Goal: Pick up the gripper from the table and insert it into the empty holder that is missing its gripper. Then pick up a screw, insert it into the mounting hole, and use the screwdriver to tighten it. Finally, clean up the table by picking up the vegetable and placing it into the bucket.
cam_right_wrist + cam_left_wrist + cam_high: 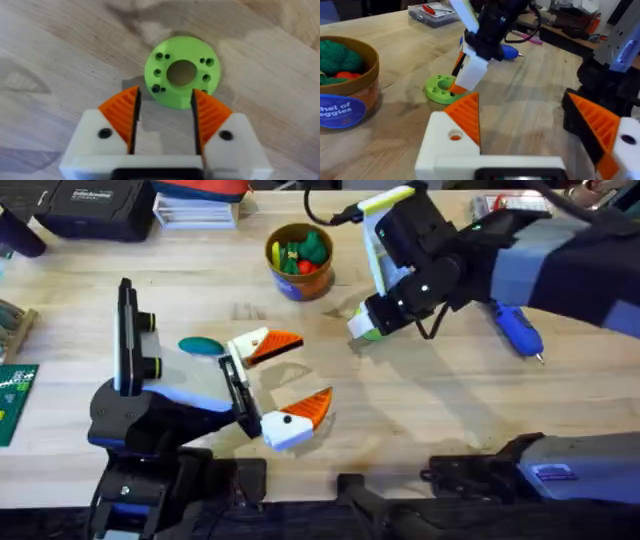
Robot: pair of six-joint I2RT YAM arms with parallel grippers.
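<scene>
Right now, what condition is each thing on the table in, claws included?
Left claw: open, holding nothing.
Right claw: open, hovering over the green disc.
Green disc: flat on the table, not gripped.
Bucket: upright, with toy veggies inside.
Vegetable: lying on the table, outside the bucket.
Screwdriver: lying on the table, untouched.
</scene>
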